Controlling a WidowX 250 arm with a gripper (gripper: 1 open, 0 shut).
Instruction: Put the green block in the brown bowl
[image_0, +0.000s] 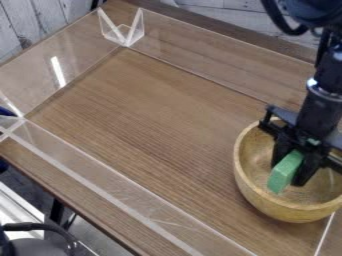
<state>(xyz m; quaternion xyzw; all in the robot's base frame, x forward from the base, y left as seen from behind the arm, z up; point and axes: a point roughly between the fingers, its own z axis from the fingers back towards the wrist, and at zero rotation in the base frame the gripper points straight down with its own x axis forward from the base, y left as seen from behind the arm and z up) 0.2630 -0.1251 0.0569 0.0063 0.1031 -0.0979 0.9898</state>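
The wooden counter (134, 110) with clear walls is bare except at its right corner. There I see the jaws (291, 166) closed on the green block (285, 173), which hangs tilted over the brown bowl (254, 185). I think opening them now would drop it inside.

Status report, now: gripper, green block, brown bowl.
Gripper shut on green block, block tilted on end above bowl floor. Brown bowl directly beneath. Nothing else in the bowl.

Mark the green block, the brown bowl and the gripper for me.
green block (283, 173): camera view, middle of its visible face.
brown bowl (250, 180): camera view, left rim.
gripper (293, 170): camera view, between the fingertips.
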